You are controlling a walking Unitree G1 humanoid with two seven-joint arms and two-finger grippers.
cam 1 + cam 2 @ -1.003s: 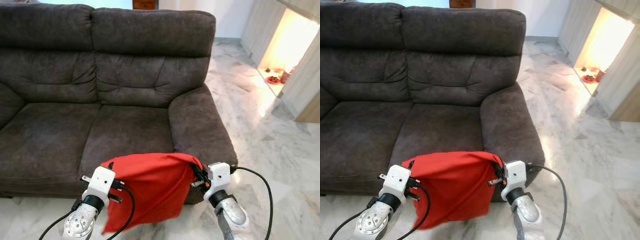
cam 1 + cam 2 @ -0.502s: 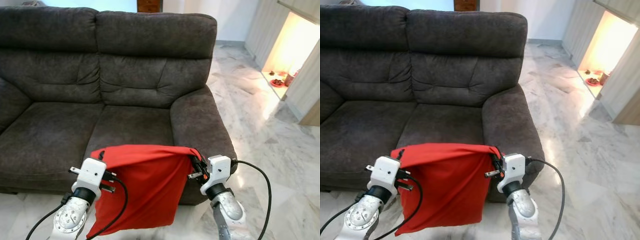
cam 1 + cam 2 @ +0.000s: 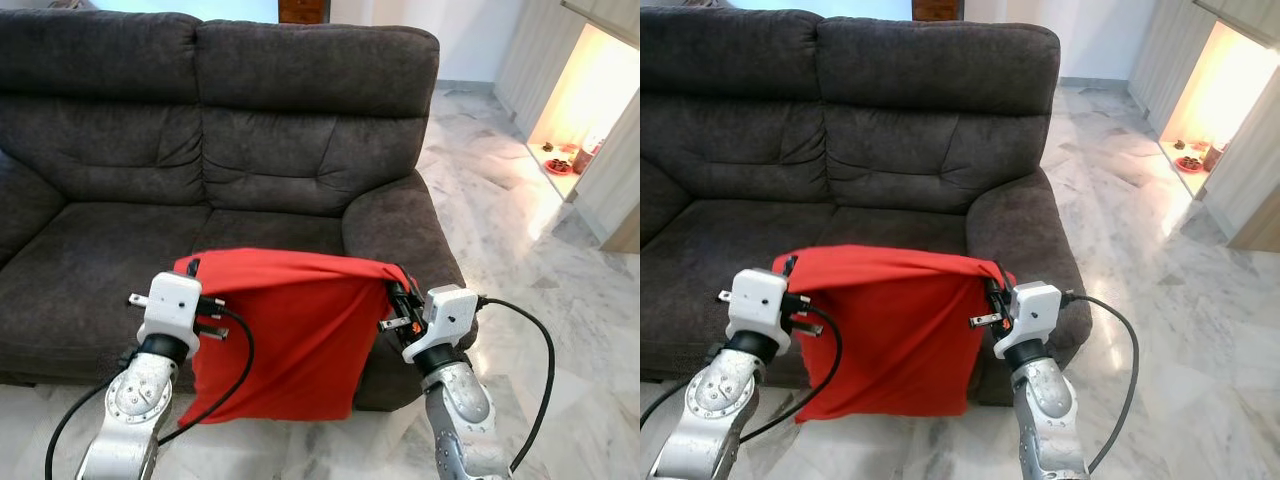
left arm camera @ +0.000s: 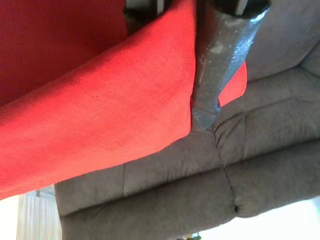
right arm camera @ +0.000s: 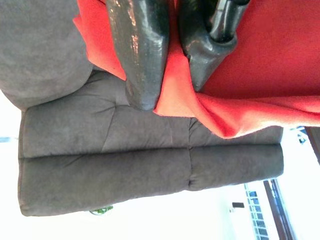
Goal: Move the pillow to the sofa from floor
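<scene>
Limp red fabric pillow (image 3: 285, 335) hangs clear of floor — left gripper (image 3: 192, 268) and right gripper (image 3: 398, 293) each pinch a top corner, stretching edge for drop onto dark grey upholstered sofa (image 3: 250, 150) seat.

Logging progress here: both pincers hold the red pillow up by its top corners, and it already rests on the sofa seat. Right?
Not quite. The left pincer and right pincer do hold the red pillow by its top corners, but it hangs in front of the sofa, not on the seat, as the left eye view shows.
</scene>
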